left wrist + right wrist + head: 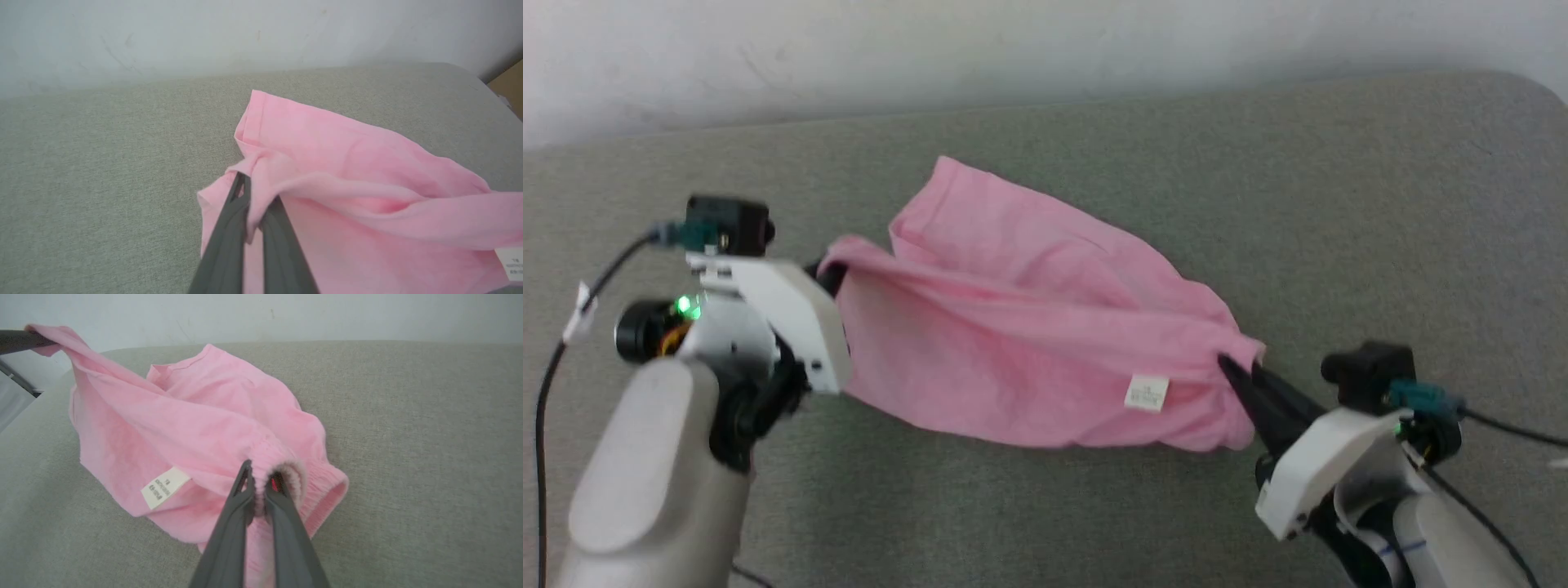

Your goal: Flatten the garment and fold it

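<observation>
The garment (pixel 1029 327) is a light pink pair of thin shorts, stretched between my two grippers above a grey-green fabric surface (pixel 1258 204). My left gripper (pixel 829 273) is shut on the garment's left end, a fold of cloth pinched between its dark fingers (pixel 229 228). At the right end, my right gripper (pixel 1233 371) is shut on the gathered elastic waistband (pixel 286 467). A small white label (pixel 1147 393) hangs on the near side, also seen as the label (pixel 164 487) in the right wrist view. The far part of the garment (pixel 327 134) rests on the surface.
A pale wall (pixel 1013 49) runs along the far edge of the padded surface. Black cables (pixel 556 359) trail from both wrists at the left and right edges. The surface's rounded far right corner (pixel 1527 90) shows in the head view.
</observation>
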Available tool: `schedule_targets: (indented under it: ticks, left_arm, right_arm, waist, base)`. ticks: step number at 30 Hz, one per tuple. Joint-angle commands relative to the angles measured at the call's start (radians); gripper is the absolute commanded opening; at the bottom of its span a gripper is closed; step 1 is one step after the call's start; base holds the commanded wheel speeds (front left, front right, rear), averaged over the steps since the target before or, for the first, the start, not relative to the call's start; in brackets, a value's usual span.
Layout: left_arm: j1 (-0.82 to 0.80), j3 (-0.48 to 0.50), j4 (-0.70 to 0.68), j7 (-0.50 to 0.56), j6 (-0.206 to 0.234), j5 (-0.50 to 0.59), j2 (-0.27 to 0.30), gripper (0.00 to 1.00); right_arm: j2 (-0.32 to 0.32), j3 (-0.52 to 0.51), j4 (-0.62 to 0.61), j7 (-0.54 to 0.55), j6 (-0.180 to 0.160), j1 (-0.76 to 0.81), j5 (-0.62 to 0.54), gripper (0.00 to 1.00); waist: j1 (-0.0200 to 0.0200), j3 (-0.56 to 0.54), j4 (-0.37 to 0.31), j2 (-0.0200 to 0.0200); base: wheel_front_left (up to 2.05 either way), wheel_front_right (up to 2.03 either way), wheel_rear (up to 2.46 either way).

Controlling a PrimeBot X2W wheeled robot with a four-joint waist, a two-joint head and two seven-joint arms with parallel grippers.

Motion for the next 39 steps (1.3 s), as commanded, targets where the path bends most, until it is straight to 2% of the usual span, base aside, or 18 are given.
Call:
schedule_targets:
  ticks: [1, 8, 17, 18, 19, 20, 21, 27, 32, 35, 39]
  left_arm:
    - [-0.055, -0.006, 0.039, 0.014, -0.011, -0.007, -0.004, 0.00]
    - [-0.322, -0.037, 0.284, 0.093, -0.033, 0.016, 0.003, 0.00]
    - [-0.509, -0.057, 0.556, 0.071, -0.037, 0.050, -0.001, 0.00]
    - [-0.517, -0.059, 0.581, 0.064, -0.042, 0.047, -0.006, 0.11]
    - [-0.523, -0.060, 0.603, 0.054, -0.046, 0.046, -0.010, 0.50]
    - [-0.528, -0.063, 0.623, 0.041, -0.050, 0.046, -0.013, 1.00]
    - [-0.533, -0.064, 0.641, 0.026, -0.054, 0.045, -0.017, 1.00]
    - [-0.531, -0.055, 0.697, -0.110, -0.074, 0.024, -0.049, 1.00]
    - [-0.488, -0.056, 0.675, -0.180, -0.088, 0.008, -0.054, 1.00]
    - [-0.454, -0.060, 0.646, -0.186, -0.094, -0.005, -0.047, 1.00]
    - [-0.421, -0.083, 0.595, -0.128, -0.102, -0.014, -0.017, 1.00]
  right_arm:
    - [0.005, -0.001, 0.021, -0.020, -0.001, -0.041, 0.014, 0.00]
    - [0.027, 0.014, 0.156, -0.090, -0.001, -0.208, 0.070, 0.00]
    - [0.042, 0.114, 0.297, -0.166, -0.001, -0.352, 0.142, 0.01]
    - [0.042, 0.128, 0.308, -0.177, -0.001, -0.363, 0.147, 0.16]
    - [0.042, 0.140, 0.319, -0.189, -0.001, -0.372, 0.151, 0.36]
    - [0.040, 0.153, 0.328, -0.200, -0.001, -0.380, 0.155, 0.78]
    - [0.038, 0.166, 0.334, -0.213, -0.001, -0.386, 0.159, 1.00]
    - [-0.007, 0.211, 0.329, -0.312, -0.001, -0.372, 0.147, 1.00]
    - [-0.051, 0.163, 0.256, -0.383, -0.001, -0.295, 0.104, 1.00]
    - [-0.057, 0.097, 0.191, -0.383, -0.001, -0.223, 0.064, 1.00]
    - [-0.041, 0.007, 0.082, -0.342, -0.001, -0.121, 0.004, 1.00]
  waist:
    - [-0.0003, 0.071, -0.063, 0.0000]
    - [-0.0003, 0.168, -0.137, 0.0000]
    - [-0.0003, 0.254, -0.204, 0.0000]
    - [-0.0003, 0.256, -0.207, 0.0000]
    - [-0.0003, 0.258, -0.210, 0.0000]
    - [-0.0003, 0.258, -0.211, 0.0000]
    - [-0.0003, 0.257, -0.210, 0.0000]
    - [-0.0003, 0.216, -0.177, 0.0000]
    - [-0.0003, 0.151, -0.134, 0.0000]
    - [-0.0003, 0.109, -0.107, 0.0000]
    - [-0.0003, 0.066, -0.085, 0.0000]
  base:
    - [0.00, 0.00, 0.00]
    - [0.00, 0.00, 0.00]
    - [0.00, 0.00, 0.00]
    - [0.00, 0.00, 0.00]
    - [0.00, 0.00, 0.00]
    - [0.00, 0.00, 0.00]
    - [0.00, 0.00, 0.00]
    - [0.00, 0.00, 0.00]
    - [0.00, 0.00, 0.00]
    - [0.00, 0.00, 0.00]
    - [0.00, 0.00, 0.00]
